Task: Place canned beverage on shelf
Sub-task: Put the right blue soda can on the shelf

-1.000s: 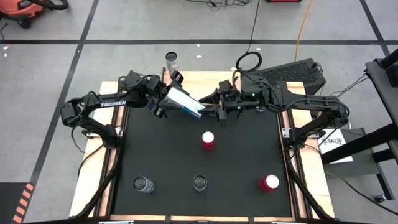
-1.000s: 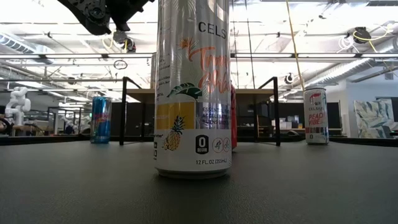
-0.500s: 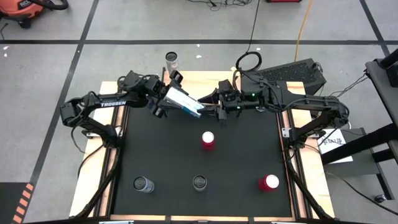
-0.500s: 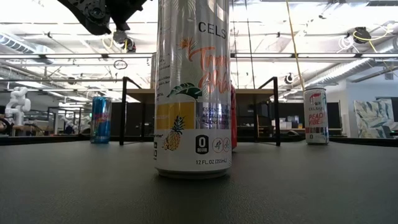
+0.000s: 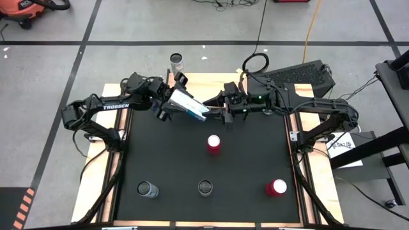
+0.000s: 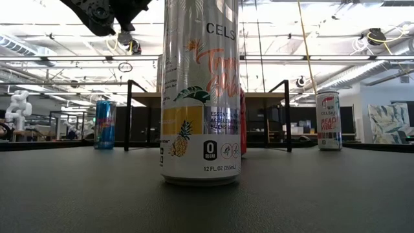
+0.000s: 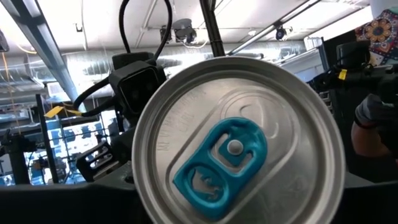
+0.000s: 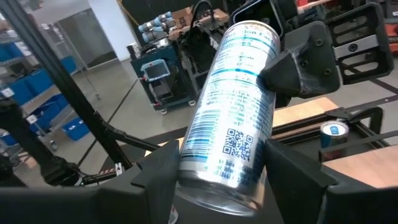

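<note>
We're in a robotics lab: open ceiling with long strip lights (image 6: 362, 61), blue storage bins (image 8: 37, 93), a white robot figure (image 6: 18, 107).

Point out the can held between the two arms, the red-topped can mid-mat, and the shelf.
Held can (image 5: 188, 105), high view, middle of its side.
Red-topped can (image 5: 213, 141), high view, its lid.
Shelf (image 6: 259, 96), low view, front edge of the wood board.

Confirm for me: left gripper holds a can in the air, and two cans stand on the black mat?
Not two: the high view shows four cans standing on the black mat. The left gripper does hold a can in the air.
</note>
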Controlling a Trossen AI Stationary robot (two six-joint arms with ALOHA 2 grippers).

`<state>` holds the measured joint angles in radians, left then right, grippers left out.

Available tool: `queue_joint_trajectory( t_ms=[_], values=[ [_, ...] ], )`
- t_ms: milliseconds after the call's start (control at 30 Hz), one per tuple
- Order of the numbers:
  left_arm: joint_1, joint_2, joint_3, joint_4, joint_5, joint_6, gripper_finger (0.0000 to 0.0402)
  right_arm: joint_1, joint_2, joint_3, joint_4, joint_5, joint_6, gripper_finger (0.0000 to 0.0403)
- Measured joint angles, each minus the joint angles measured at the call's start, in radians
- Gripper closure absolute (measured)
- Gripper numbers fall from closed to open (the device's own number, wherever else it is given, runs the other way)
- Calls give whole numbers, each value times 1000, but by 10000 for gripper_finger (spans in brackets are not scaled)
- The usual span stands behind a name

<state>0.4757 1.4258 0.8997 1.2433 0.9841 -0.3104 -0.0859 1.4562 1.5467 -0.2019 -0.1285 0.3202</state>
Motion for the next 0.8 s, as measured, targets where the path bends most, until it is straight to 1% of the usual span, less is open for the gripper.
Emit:
queue_joint_trajectory(
  t_ms=[133,267,467,667,800],
  values=[
    [-1,-1,0,0,3,-2,178,-1,14,0,11,-52,5,195],
    [-1,-1,0,6,9,-2,178,-1,15,0,13,-51,9,195],
    [0,-1,1,12,11,2,178,-9,1,0,37,-15,3,195],
    [1,0,2,2,2,-15,178,-24,-21,-2,38,-8,0,195],
    [2,0,2,0,20,-22,178,-25,-30,-2,36,4,-1,195]
  ],
)
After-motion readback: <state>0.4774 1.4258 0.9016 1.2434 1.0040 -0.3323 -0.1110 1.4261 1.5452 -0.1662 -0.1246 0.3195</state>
